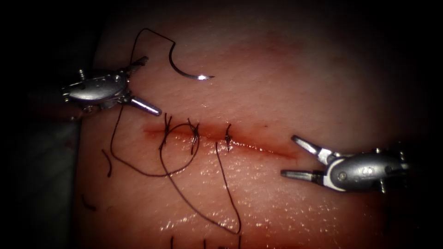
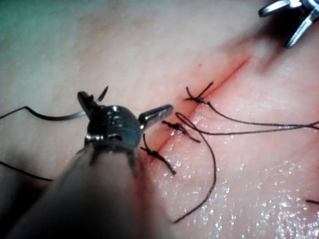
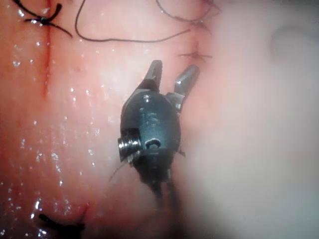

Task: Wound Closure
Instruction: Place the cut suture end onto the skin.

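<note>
At the left of the endoscope view, the left tool has its jaws spread wide and holds nothing. Just right of it, toward upper centre, the needle lies free on the tissue, thread trailing from it (three stitches cross the cut). At lower right, the right tool is open-jawed and empty, near the cut's right end.
</note>
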